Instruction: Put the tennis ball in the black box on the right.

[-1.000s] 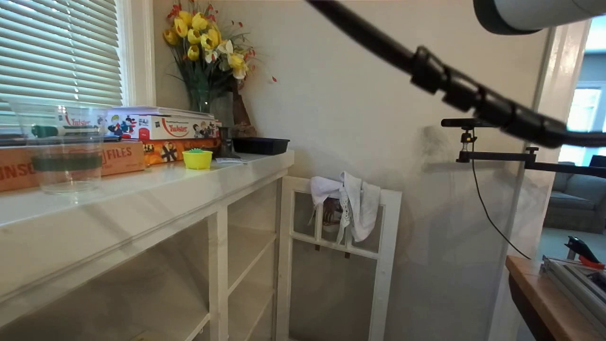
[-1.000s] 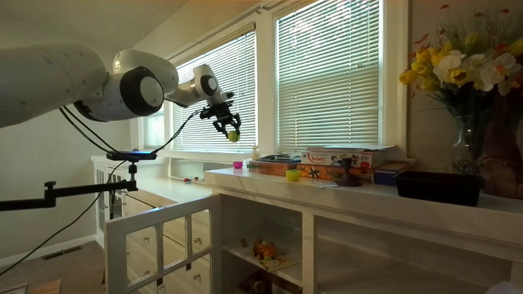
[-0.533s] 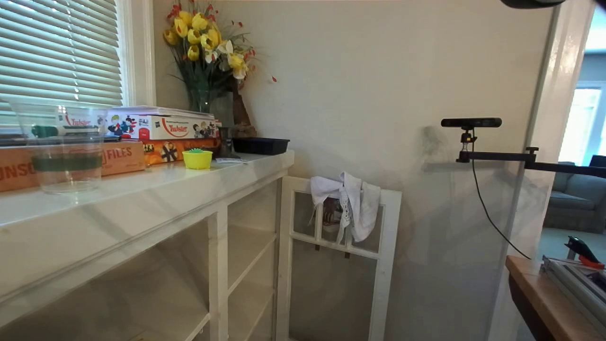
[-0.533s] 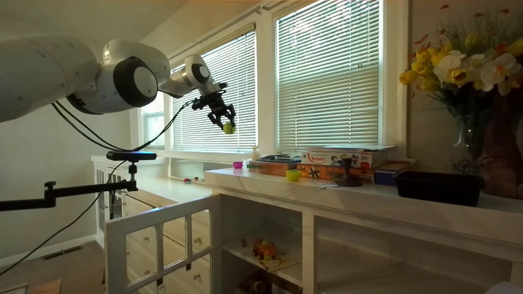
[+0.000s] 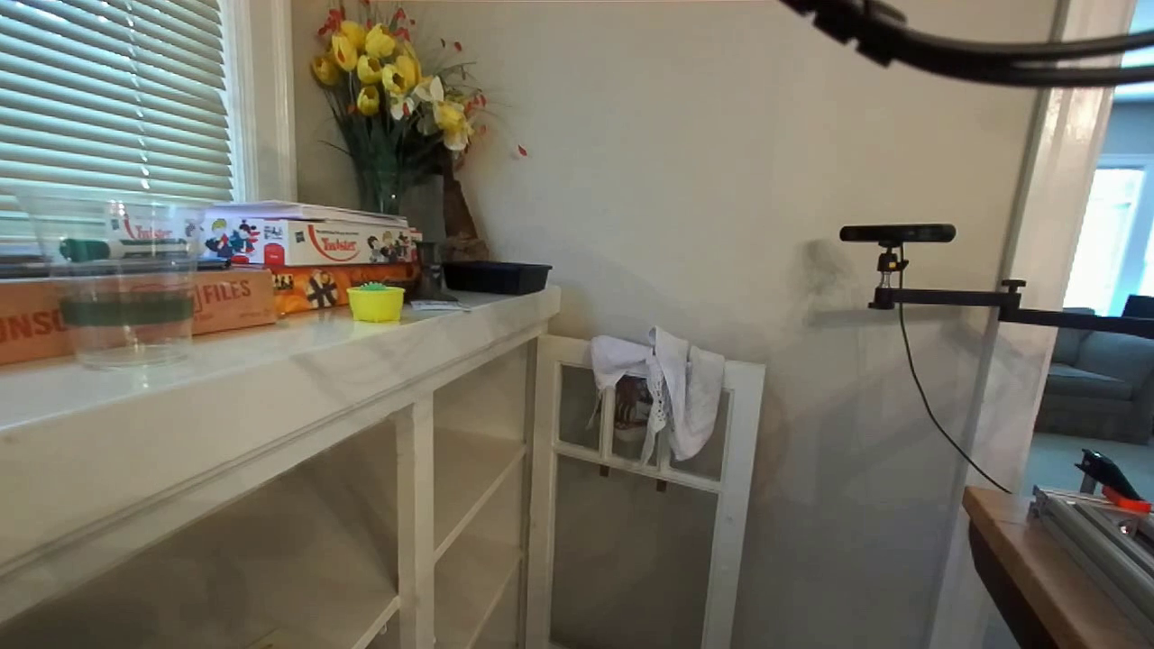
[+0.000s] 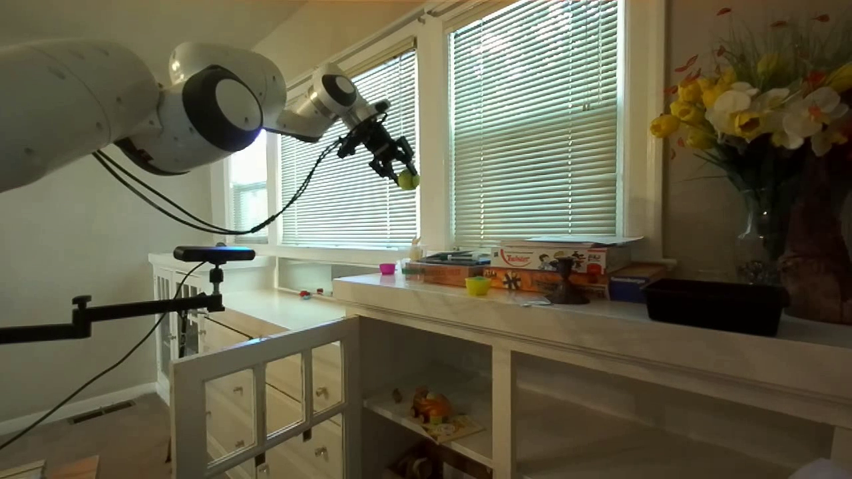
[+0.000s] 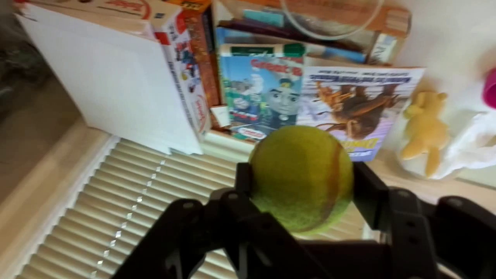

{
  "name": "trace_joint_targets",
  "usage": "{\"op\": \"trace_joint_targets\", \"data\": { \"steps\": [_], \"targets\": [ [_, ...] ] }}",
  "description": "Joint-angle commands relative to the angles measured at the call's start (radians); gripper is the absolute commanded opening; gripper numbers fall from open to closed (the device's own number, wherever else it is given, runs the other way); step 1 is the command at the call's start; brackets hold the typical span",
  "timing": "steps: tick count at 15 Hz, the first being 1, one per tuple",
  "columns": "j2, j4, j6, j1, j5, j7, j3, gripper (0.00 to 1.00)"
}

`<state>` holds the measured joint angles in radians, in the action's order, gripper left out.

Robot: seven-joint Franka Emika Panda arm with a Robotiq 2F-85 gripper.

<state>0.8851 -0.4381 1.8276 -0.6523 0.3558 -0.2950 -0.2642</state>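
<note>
The yellow-green tennis ball (image 6: 409, 180) is held in the air, in front of the window blinds in an exterior view. My gripper (image 6: 402, 169) is shut on it; in the wrist view a finger touches each side of the ball (image 7: 301, 178). The low black box (image 6: 715, 307) stands upright at the right end of the white shelf top in that exterior view. It also shows in an exterior view (image 5: 498, 278) at the far end of the shelf. The gripper is well above the shelf and far from the box. The inside of the box is hidden.
Stacked game boxes (image 6: 552, 258), a yellow cup (image 6: 478, 286) and a dark candle holder (image 6: 566, 283) stand on the shelf between ball and box. A flower vase (image 6: 755, 233) rises behind the box. A clear cup (image 5: 135, 288) stands nearer. A camera arm (image 6: 213, 254) is below the robot.
My gripper, still holding the ball, has risen and swung to the right in an exterior view, tilting outward. Arm cables moved in the top right of an exterior view. The black box has not moved.
</note>
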Motion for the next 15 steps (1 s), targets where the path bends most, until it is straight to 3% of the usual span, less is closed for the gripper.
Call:
{"op": "trace_joint_targets", "data": {
  "steps": [1, 8, 15],
  "targets": [
    [-0.057, 0.000, -0.087, 0.002, 0.089, -0.113, -0.051, 0.41],
    [-0.118, 0.001, -0.164, 0.053, 0.120, -0.360, -0.080, 0.41],
    [-0.171, 0.001, -0.136, 0.153, 0.096, -0.417, -0.047, 0.41]
  ]
}}
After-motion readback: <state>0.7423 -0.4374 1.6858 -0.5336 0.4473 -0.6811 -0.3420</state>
